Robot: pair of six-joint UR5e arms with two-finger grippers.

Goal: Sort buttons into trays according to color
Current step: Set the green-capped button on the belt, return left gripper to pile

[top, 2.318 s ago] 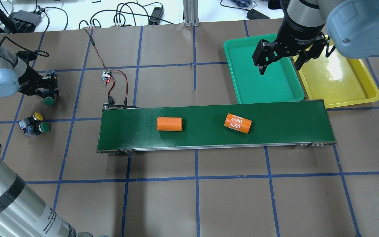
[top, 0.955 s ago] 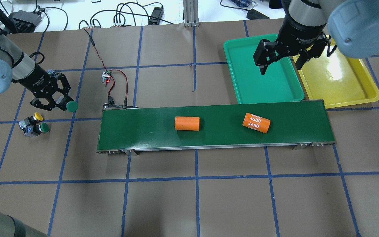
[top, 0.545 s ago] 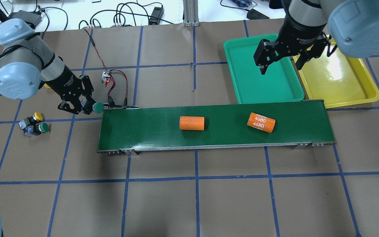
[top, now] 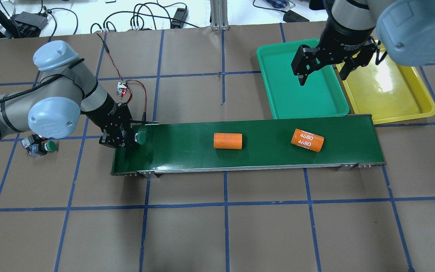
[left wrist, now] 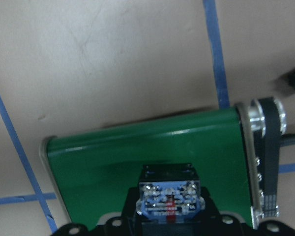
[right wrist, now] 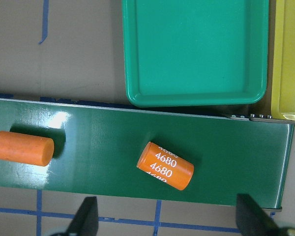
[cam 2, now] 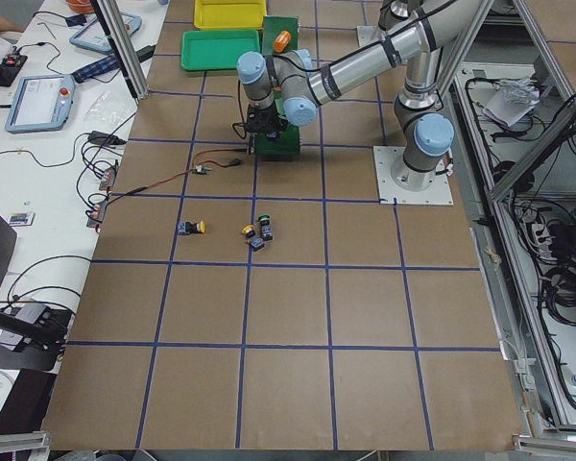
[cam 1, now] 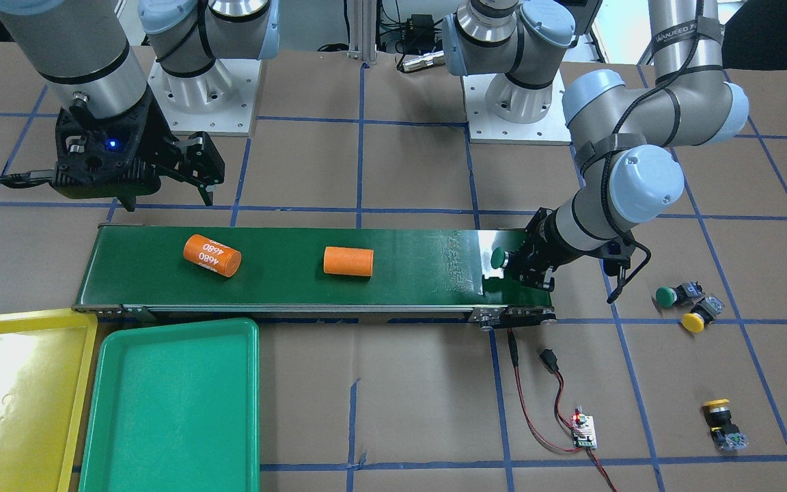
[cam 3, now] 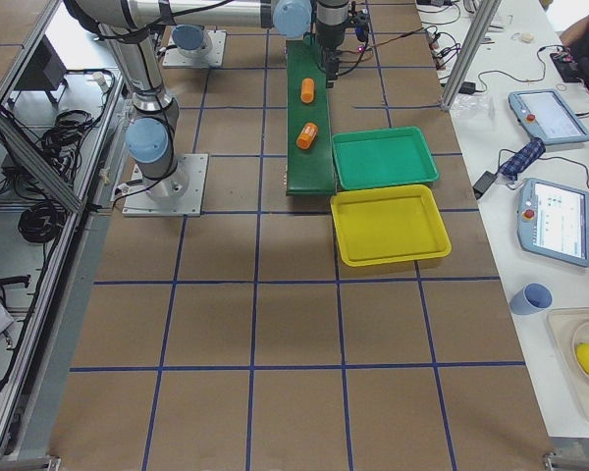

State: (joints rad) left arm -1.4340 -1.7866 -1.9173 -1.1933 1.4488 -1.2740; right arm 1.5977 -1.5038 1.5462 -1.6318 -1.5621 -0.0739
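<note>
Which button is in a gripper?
The green-capped button gripped by the left gripper above the end of the conveyor belt; the other three lie on the table.

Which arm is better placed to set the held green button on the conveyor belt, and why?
Left. The left pincer grips the green button right above one end of the belt; the right pincer hangs open at the far end, near the green tray.

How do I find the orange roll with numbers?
Find the long dark-green belt in the middle of the table. Two orange cylinders lie on it. Yours is the one nearer the green tray, with white 4680 printed on it; the other is plain.
</note>
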